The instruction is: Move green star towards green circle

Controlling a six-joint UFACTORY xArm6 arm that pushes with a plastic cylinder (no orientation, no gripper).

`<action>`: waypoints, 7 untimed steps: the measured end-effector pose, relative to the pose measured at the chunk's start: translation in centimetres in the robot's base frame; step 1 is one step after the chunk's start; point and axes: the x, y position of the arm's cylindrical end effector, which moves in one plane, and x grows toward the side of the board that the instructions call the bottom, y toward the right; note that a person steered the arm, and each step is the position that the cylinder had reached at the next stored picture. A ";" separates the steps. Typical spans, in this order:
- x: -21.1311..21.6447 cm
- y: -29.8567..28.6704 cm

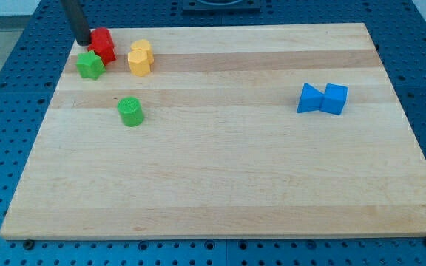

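wooden board (228,185): large, pale, smooth planks; low friction likely, blocks should slide rather than tip.
blue blocks (322,98): two touching, well apart from my tip, at the view's right; irrelevant to the push.
red block (103,44): touching or just beside my tip on its right; shape unclear.
yellow block (140,58): right of the red one, near the view's top.
green circle (131,111): target; below and right of my tip, clear space around it.
green star (90,65): just below my tip, touching the red block's lower left. Looks small, light, rigid; points may make it spin if hit off-centre.
contact point: upper-left face of star, through its centre, pushing down-right.
my tip (84,41): at the board's top-left corner, just above the star.
jaws: none, plain rod; nothing to open or clamp.
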 end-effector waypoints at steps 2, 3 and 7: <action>-0.1 -1.3; 0.1 -3.9; 5.0 -0.8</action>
